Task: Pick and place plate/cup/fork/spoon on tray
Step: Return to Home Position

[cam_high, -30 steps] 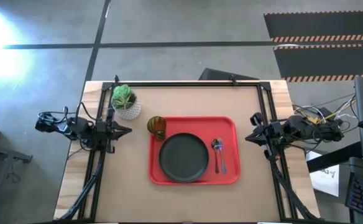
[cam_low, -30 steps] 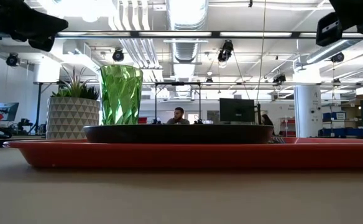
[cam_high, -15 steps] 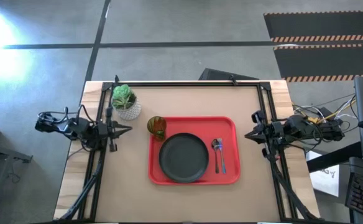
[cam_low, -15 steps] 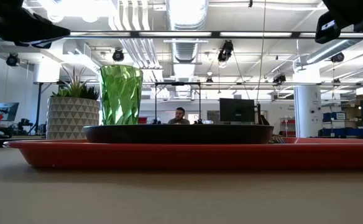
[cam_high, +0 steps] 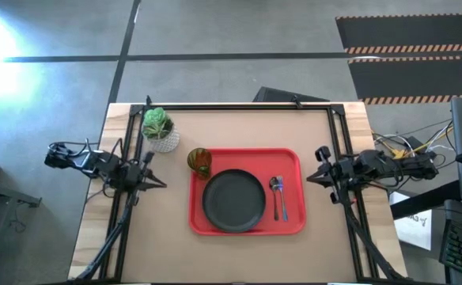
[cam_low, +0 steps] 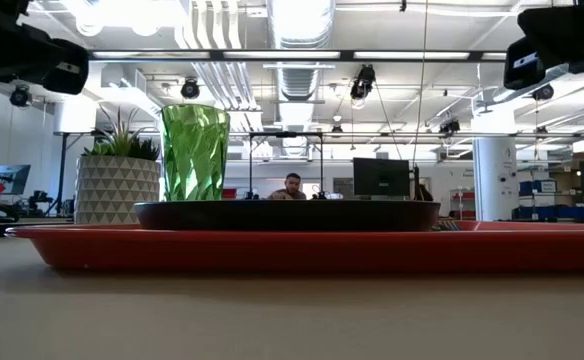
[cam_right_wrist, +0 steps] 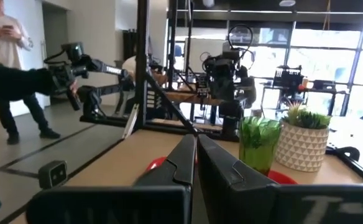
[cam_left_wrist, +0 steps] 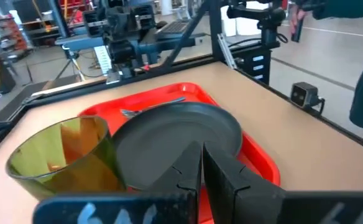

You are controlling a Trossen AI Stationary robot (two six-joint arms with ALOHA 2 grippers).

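The table (cam_high: 239, 253) is the biggest thing here, a pale brown top with a black frame along its far edge and sides. In the middle of it lies the red tray (cam_high: 247, 226), and everything to be set out sits on it. The dark plate (cam_high: 233, 199) fills the tray's left-centre. The green cup (cam_high: 199, 161) stands upright at the tray's far left corner, just beside the plate's rim. Right of the plate, the spoon (cam_high: 276, 190) and the blue-handled fork (cam_high: 283, 204) lie side by side, lengthwise, close together. Off the tray, near the table's far left corner, stands a white pot (cam_high: 161, 138) with a green plant. The left gripper (cam_high: 161, 183) hangs above the table's left side, well clear of the tray, fingers pressed together on nothing. The right gripper (cam_high: 311, 179) hovers just off the tray's right edge, its fingers likewise together and empty. A person (cam_low: 292, 186) sits far back in the room.
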